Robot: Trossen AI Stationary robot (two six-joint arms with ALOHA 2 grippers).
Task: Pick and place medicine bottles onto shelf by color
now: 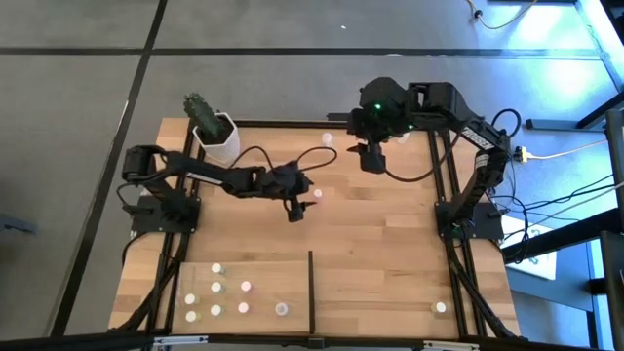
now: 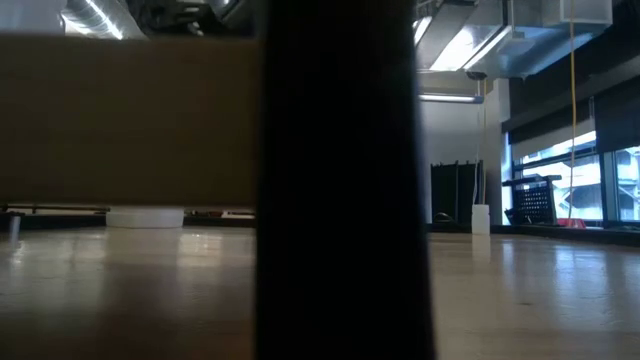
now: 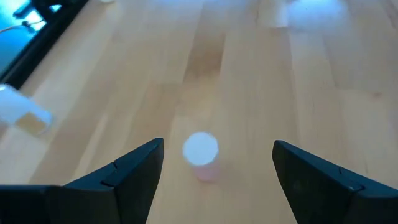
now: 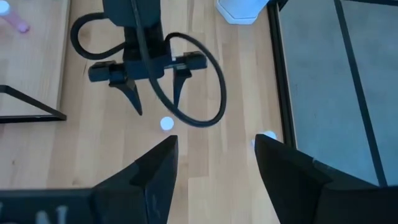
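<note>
One pink-tinted, white-capped bottle stands on the tabletop between the left gripper's wide-open fingers, untouched; eight bottles sit on the shelf behind it; right gripper hovers open and empty across the table, two bottles beneath it.

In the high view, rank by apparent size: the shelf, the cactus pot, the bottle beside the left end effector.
1. shelf, largest.
2. cactus pot.
3. bottle beside the open left end effector, smallest.
</note>
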